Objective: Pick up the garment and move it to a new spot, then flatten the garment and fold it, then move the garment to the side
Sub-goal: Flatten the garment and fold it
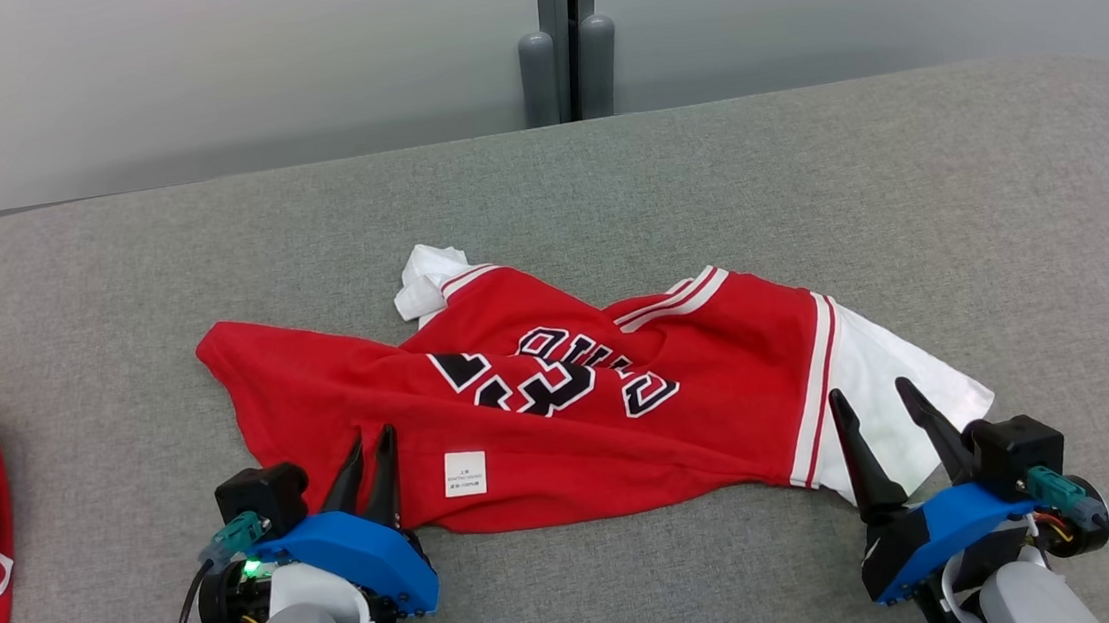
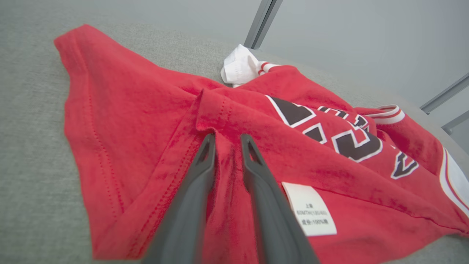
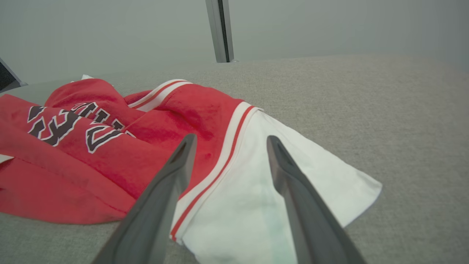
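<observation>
Red cotton jersey shirt with white sleeves and black lettering (image 1: 542, 393) lies rumpled at the middle of the grey fabric-covered table (image 1: 804, 179). Its long axis runs from the robot's left to its right, and the near hem faces both arms. The left gripper (image 1: 372, 434) sits at the hem's left part, just beside the white care label (image 1: 464, 473). Its 2 dark fingers stand narrowly apart astride a raised ridge of red cloth; whether they already pinch it cannot be told. The right gripper (image 1: 869, 389) hovers over the white sleeve (image 1: 884, 343) at the right end, fingers spread wide, holding nothing. Each arm is nearest its own end, so a 2-handed lift looks likely.
</observation>
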You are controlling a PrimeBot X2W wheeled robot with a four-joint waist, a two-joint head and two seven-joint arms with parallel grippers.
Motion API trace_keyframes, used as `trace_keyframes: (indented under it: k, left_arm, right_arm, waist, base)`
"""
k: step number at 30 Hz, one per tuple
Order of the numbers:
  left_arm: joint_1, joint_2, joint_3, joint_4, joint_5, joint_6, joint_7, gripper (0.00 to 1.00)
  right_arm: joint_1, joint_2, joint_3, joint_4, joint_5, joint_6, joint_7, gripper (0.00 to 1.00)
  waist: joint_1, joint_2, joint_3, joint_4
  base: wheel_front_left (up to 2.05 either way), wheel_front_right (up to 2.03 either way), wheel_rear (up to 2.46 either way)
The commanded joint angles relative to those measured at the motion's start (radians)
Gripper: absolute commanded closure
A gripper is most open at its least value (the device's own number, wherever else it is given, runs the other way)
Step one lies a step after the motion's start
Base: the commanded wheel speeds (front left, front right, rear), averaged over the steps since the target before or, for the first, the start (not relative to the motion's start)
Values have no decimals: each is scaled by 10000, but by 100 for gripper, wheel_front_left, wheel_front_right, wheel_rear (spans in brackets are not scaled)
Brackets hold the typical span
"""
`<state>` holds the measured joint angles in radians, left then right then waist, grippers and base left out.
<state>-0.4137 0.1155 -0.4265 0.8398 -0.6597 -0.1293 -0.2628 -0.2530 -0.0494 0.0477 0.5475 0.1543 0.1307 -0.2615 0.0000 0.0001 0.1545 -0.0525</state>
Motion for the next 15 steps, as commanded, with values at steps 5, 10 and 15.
trace_keyframes:
  k: [5,10,15]
  left_arm:
    - [-69,-29,-8,125,52,-21,-29,75]
    - [-169,-10,28,201,115,-21,-29,100]
    - [-177,-20,167,-5,308,-21,-29,100]
  right_arm:
    - [-63,-28,-55,38,57,1,-53,0]
    - [-76,-29,-103,96,131,1,-53,0]
    - [-107,-32,-870,555,39,1,-53,0]
  waist:
    - [0,-1,-10,63]
    - [0,-1,-4,89]
    - [0,-1,13,160]
  base:
    - [0,0,0]
    - [0,0,0]
    - [0,0,0]
